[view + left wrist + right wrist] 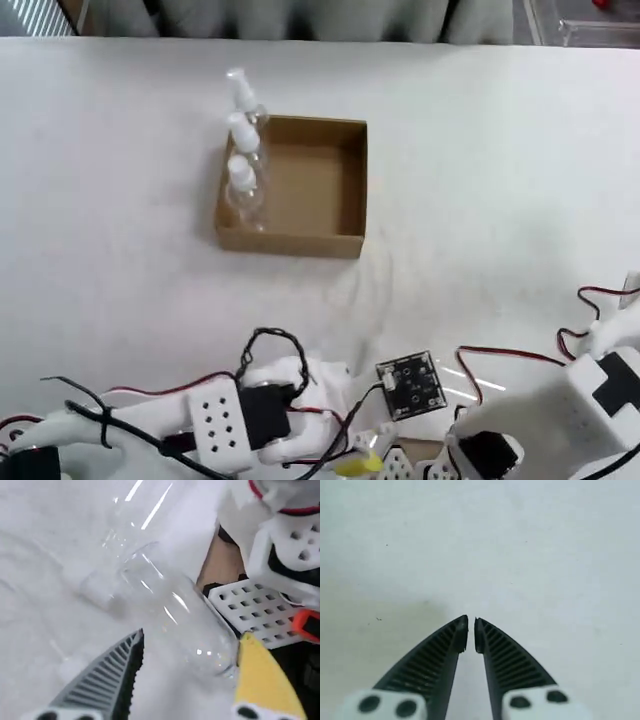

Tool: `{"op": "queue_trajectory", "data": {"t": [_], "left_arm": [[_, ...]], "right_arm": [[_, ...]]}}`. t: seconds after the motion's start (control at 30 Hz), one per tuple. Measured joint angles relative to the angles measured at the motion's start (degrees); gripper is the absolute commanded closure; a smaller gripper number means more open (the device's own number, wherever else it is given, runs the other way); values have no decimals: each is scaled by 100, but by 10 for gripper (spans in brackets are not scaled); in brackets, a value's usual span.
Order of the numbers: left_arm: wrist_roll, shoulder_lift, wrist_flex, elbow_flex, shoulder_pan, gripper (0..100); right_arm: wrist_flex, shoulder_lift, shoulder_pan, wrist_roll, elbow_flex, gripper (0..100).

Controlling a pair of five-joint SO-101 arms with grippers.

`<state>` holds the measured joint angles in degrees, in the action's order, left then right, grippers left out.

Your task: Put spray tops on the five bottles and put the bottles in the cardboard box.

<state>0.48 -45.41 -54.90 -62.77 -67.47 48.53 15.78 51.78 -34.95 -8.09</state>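
Three clear bottles with white spray tops (243, 150) stand upright along one inner wall of the cardboard box (320, 240). A clear bottle without a top (185, 620) lies on the table, its base end between the fingers of my left gripper (192, 636), which is open; I cannot tell if the fingers touch it. A second clear bottle (142, 517) lies just beyond it. A white spray top (70, 669) lies by the dark finger. My right gripper (471, 630) is shut on nothing, above bare table.
Both arms crowd the near table edge, the left arm (230, 425) and the right arm (560, 420) side by side with loose cables. The right arm's white perforated part (250, 605) sits close beside the lying bottle. The box's right half holds nothing.
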Motion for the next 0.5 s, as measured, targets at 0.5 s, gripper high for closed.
{"op": "queue_trajectory", "data": {"t": [0.5], "left_arm": [[18, 536, 1178, -677, 624, 694]], "right_arm": [[712, 0, 0, 0, 378, 981]]}}
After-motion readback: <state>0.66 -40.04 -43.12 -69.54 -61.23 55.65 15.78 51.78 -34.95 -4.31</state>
